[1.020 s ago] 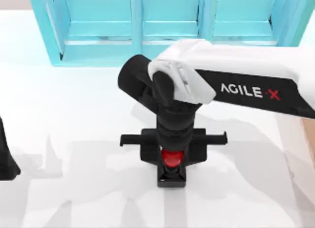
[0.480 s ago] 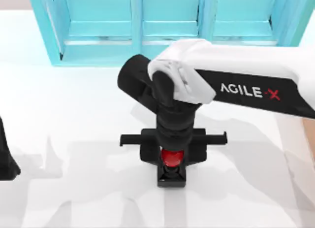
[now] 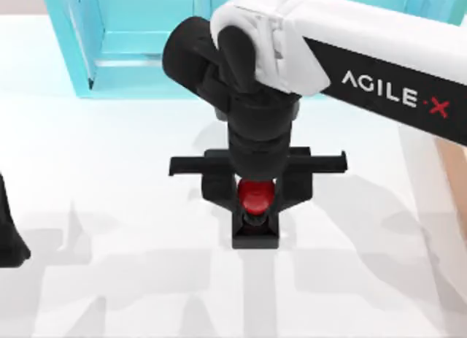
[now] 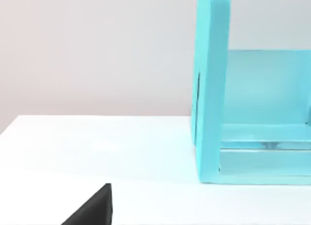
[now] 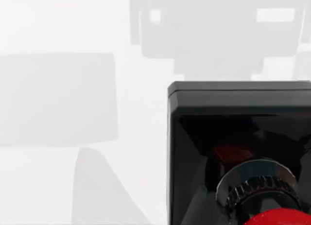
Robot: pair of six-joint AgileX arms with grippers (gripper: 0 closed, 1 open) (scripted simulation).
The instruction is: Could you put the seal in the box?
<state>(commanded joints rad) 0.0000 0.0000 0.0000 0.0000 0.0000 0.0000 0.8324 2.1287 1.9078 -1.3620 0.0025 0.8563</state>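
top view: our right gripper [image 3: 256, 206] hung over the middle of the white table [image 3: 109, 206], its arm reaching in from the right and crossing in front of the cyan shelf unit [image 3: 131, 39] at the far edge. the seal [image 3: 255, 215] sat between the fingers, red knob up and black square base below; the jaws were closed on it at the knob. whether the base rested on the table or hung just above it, we could not tell. a strip of the light tan box [image 3: 454, 185] appeared at the table's right edge, well apart from the seal. our left arm was parked at the left edge, a dark part of it [image 3: 9, 236] just entering the picture.

left wrist view: the end wall of the cyan shelf unit [image 4: 211, 89] stood upright on the table [image 4: 97, 147], one open compartment beside it. a black corner of our left gripper [image 4: 95, 208] showed at the edge; we could not tell how its jaws stood.

right wrist view: the seal [image 5: 233, 137] appeared close up, its black base over the table [image 5: 73, 113], with a ribbed silver collar and the rim of the red knob nearest the camera. grey shadows of the gripper lay on the table beyond.
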